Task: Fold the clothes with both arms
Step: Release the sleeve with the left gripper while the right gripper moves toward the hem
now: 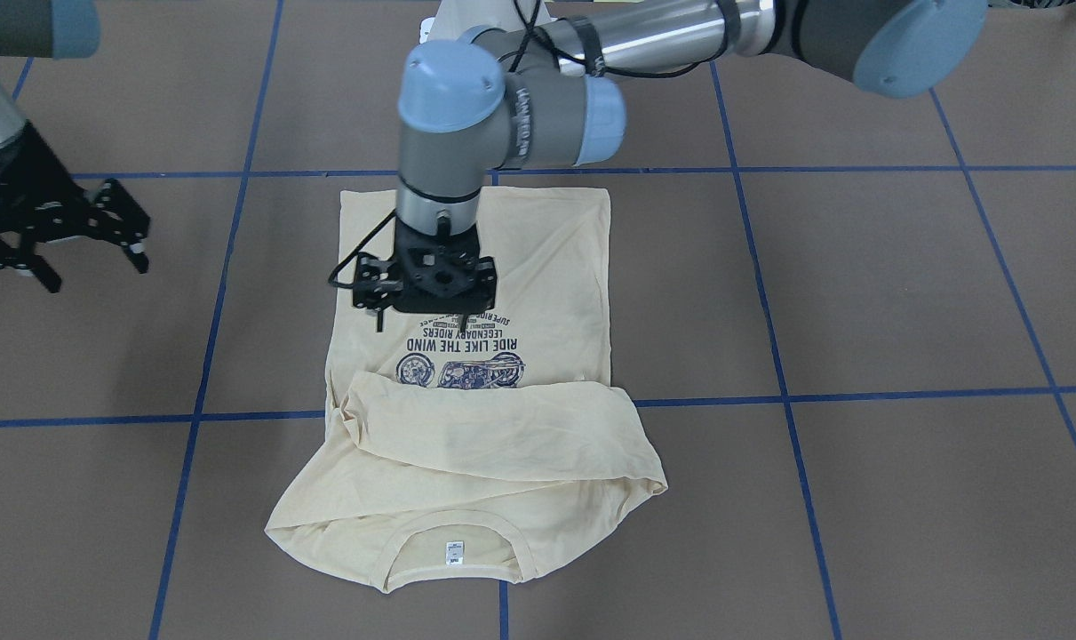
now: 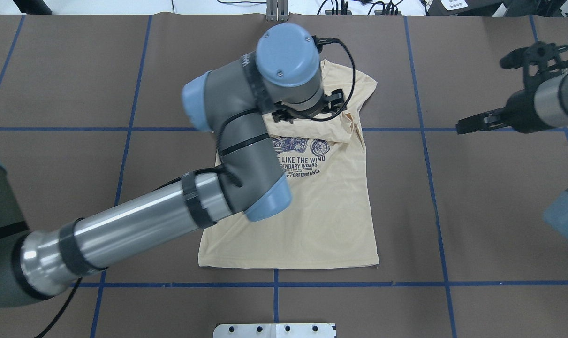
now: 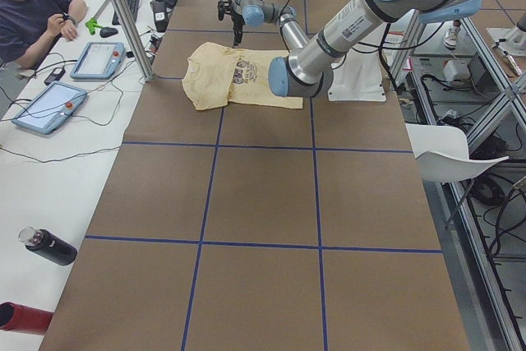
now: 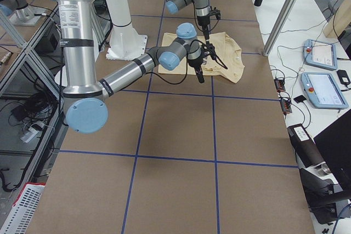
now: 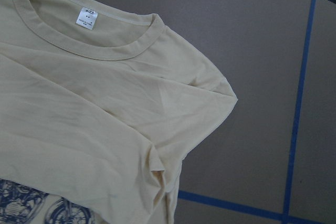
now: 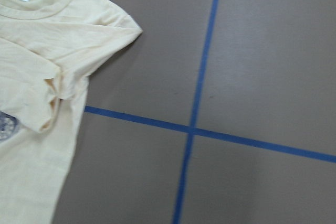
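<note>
The clothes are one cream-yellow shirt (image 1: 502, 444) lying print-up on the brown table, also seen in the overhead view (image 2: 330, 211). Its sleeves are folded in across the chest below the collar. The collar and white neck tag (image 5: 86, 18) point away from the robot. My left gripper (image 1: 422, 324) hovers over the printed chest, pointing down, open and holding nothing. My right gripper (image 1: 98, 276) hangs above bare table beside the shirt, open and empty. The right wrist view catches the shirt's shoulder (image 6: 31, 77) and the tape lines.
Blue tape lines (image 1: 769, 396) divide the brown table cover into squares. The white pedestal base (image 2: 274, 330) sits at the robot's edge. A seated person (image 3: 33, 6), teach pendants (image 3: 99, 59) and a bottle (image 3: 49, 246) line the far bench.
</note>
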### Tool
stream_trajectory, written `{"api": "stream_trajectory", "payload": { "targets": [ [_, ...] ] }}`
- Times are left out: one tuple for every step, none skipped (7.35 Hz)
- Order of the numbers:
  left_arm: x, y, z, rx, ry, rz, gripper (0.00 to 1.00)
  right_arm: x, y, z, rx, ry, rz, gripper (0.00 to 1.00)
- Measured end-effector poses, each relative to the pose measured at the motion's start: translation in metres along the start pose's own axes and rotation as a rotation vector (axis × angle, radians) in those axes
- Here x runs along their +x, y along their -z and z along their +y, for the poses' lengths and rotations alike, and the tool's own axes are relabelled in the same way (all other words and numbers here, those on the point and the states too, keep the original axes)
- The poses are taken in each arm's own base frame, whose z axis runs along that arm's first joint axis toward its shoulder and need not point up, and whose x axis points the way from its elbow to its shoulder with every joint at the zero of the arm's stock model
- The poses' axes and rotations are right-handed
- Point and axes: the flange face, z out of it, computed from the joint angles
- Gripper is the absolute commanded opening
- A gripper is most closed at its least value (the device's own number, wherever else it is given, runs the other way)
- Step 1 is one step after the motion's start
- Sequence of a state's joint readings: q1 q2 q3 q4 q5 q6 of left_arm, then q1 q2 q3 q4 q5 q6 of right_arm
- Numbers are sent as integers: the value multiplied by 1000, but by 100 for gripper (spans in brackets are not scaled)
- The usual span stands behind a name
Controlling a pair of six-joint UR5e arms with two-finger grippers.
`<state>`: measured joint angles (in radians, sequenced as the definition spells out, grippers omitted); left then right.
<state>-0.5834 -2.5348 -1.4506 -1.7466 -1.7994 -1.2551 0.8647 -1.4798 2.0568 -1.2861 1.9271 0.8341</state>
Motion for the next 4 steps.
{"api": "stream_trajectory", "payload": {
  "targets": [
    [-65,25,24,1,-90,-6,100,-58,-12,16,24,-47,-18,100],
    [-131,49,49,2,-151,-15,100,-110,-15,41,31,-87,-29,100],
    [-183,68,69,1,-174,-30,100,-156,-12,68,23,-121,-15,100],
    [-219,77,85,-3,-180,-38,100,-197,-11,97,19,-146,16,100]
  ]
}}
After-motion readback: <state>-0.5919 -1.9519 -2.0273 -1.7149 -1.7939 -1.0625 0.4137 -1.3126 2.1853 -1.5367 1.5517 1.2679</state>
